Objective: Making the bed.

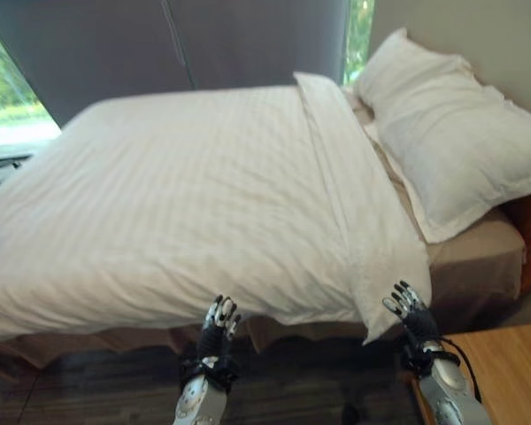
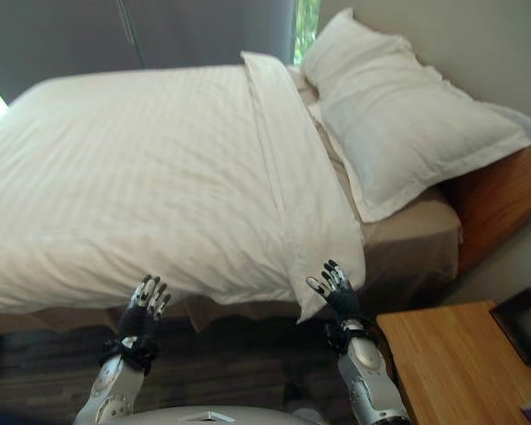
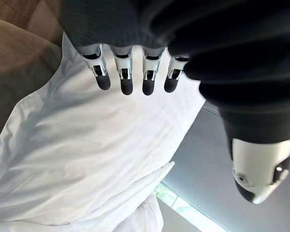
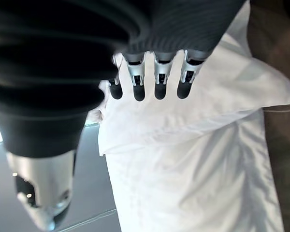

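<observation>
A white striped duvet (image 1: 186,195) covers the bed, its top edge folded back into a band (image 1: 336,168) that runs to the near side. A large white pillow (image 1: 451,133) lies at the head on the tan sheet (image 1: 478,257). My left hand (image 1: 219,320) is held up just below the duvet's hanging near edge, fingers straight, holding nothing. My right hand (image 1: 409,305) is raised beside the folded corner (image 1: 385,301) that droops over the side, fingers spread and open. The wrist views show straight fingers (image 3: 125,79) and fingers (image 4: 159,82) over the white cloth.
A wooden bedside table (image 2: 460,363) stands at the lower right, close to my right arm, with a dark object (image 2: 527,323) on it. The wooden headboard (image 2: 500,199) is on the right. Grey curtains (image 1: 203,44) hang beyond the bed. Dark floor (image 1: 97,385) lies below the bed edge.
</observation>
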{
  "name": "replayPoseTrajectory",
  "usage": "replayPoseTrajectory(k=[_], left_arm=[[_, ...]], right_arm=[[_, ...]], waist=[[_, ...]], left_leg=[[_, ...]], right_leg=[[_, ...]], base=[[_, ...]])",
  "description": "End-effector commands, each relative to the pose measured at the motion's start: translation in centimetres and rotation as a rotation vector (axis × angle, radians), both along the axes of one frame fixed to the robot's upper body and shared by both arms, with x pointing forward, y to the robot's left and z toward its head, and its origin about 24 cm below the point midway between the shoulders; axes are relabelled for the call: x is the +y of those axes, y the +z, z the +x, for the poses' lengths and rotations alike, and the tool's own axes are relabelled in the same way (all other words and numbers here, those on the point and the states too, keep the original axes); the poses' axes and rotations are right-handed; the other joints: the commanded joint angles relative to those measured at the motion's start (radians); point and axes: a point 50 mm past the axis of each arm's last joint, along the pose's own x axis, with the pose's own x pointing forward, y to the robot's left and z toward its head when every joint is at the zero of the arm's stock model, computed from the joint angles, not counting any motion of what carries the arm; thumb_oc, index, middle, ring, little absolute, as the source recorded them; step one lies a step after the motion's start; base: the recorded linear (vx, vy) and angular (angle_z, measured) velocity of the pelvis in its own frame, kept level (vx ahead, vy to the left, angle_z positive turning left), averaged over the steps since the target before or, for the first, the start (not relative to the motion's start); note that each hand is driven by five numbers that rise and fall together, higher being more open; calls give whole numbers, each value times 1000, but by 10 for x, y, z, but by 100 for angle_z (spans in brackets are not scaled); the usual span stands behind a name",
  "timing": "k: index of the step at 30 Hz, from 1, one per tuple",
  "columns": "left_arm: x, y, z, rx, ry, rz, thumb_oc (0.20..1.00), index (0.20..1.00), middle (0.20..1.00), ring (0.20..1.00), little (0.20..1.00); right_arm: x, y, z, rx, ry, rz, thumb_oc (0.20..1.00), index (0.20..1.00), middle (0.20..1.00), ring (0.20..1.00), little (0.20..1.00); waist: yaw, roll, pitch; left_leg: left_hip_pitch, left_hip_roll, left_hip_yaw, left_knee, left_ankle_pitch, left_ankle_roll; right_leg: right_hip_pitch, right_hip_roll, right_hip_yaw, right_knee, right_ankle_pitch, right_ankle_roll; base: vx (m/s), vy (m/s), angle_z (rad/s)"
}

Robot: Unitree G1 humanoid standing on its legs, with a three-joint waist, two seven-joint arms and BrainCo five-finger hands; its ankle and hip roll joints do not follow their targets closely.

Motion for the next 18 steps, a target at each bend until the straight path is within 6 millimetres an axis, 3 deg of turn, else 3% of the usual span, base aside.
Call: replayPoseTrajectory(k=[1,2,4,5,6,7,8,9,10,11,12,13,14,15,16,17,18], left_arm=[[23,29,17,-159,19,134,1000,1000,1000,1000,1000],[23,30,19,-168,25,131,1000,1000,1000,1000,1000],[21,30,26,-176,47,96,1000,1000,1000,1000,1000],[19,33,29,-194,36,83,1000,1000,1000,1000,1000],[18,35,29,-204,37,88,1000,1000,1000,1000,1000],[18,35,29,-204,37,88,1000,1000,1000,1000,1000],[15,37,30,-215,56,37,1000,1000,1000,1000,1000],[15,37,30,-216,56,36,1000,1000,1000,1000,1000],[7,32,30,-204,58,-26,1000,1000,1000,1000,1000],[7,28,26,-182,61,-47,1000,1000,1000,1000,1000],[7,28,26,-182,60,-47,1000,1000,1000,1000,1000],[6,18,13,-133,49,-59,1000,1000,1000,1000,1000],[7,18,9,-128,34,-48,1000,1000,1000,1000,1000],[14,18,4,-115,25,-4,1000,1000,1000,1000,1000],[14,18,4,-115,25,-4,1000,1000,1000,1000,1000],[16,20,4,-123,18,5,1000,1000,1000,1000,1000],[15,20,2,-123,4,9,1000,1000,1000,1000,1000]], right_arm=[[5,34,21,-188,14,3,1000,1000,1000,1000,1000],[5,35,21,-198,22,0,1000,1000,1000,1000,1000],[3,37,22,-210,20,-14,1000,1000,1000,1000,1000],[2,39,22,-218,9,-4,1000,1000,1000,1000,1000],[0,37,25,-210,19,11,1000,1000,1000,1000,1000],[0,37,25,-210,19,11,1000,1000,1000,1000,1000],[-8,41,25,-221,0,6,1000,1000,1000,1000,1000],[-8,41,25,-221,0,6,1000,1000,1000,1000,1000],[-25,48,26,-244,-43,-44,1000,1000,1000,1000,1000],[-31,49,25,-240,-76,-63,1000,1000,1000,1000,1000],[-31,49,25,-240,-76,-63,1000,1000,1000,1000,1000],[-39,42,20,-207,-149,-37,1000,1000,1000,1000,1000],[-41,38,17,-193,-193,3,1000,1000,1000,1000,1000],[-41,32,13,-174,-260,77,1000,1000,1000,1000,1000],[-41,31,13,-174,-260,77,1000,1000,1000,1000,1000],[-39,32,13,-181,-265,97,1000,1000,1000,1000,1000],[-33,31,11,-180,-262,130,1000,1000,1000,1000,1000]], waist=[[-17,-6,1],[-12,3,-4],[-17,4,-17],[-1,-2,-14],[28,-9,-17],[26,-9,-17],[48,-5,-4],[45,-1,-7],[32,-25,20],[25,-39,21],[25,-39,21],[23,-58,9],[18,-61,0],[-4,-59,-16],[-5,-59,-16],[-15,-52,-21],[-29,-30,-40]], left_leg=[[-50,24,-137,36,37,-22],[-68,29,-183,37,44,-32],[-104,18,-283,40,65,-43],[-131,14,-336,50,76,-57],[-173,22,-386,21,126,-86],[-174,22,-388,21,126,-86],[-224,20,-425,-11,206,-106],[-231,23,-429,-12,209,-108],[-269,29,-245,40,171,-68],[-248,46,-137,118,125,-58],[-249,46,-137,118,125,-58],[-204,39,-66,172,56,-53],[-180,40,-45,171,37,-49],[-112,59,16,207,25,-51],[-112,59,15,208,25,-51],[-77,64,53,194,9,-49],[-40,53,96,90,6,-51]], right_leg=[[36,28,95,128,-79,46],[53,17,140,84,-102,28],[85,56,297,4,-131,12],[113,76,338,-5,-155,11],[140,84,290,-92,-147,-22],[141,84,288,-93,-147,-23],[158,102,232,-124,-151,-44],[153,105,229,-126,-147,-44],[144,77,131,-124,-134,-43],[131,61,71,-133,-113,-41],[130,61,71,-133,-113,-41],[125,30,1,-163,-90,-42],[122,20,-21,-169,-83,-42],[116,8,-88,-167,-75,-42],[116,8,-89,-167,-75,-42],[113,6,-126,-170,-78,-42],[112,9,-180,-184,-71,-36]], base=[[15,-172,170],[10,-169,148],[-25,-262,75],[-160,-450,155],[-159,-374,248],[-283,-486,248],[-189,-250,158],[-426,-392,91],[-389,-231,160],[-382,-230,187],[-321,-163,218],[-234,-85,119],[-341,-125,135],[-165,-50,89],[-187,-40,145],[-147,46,132],[-174,72,135]])
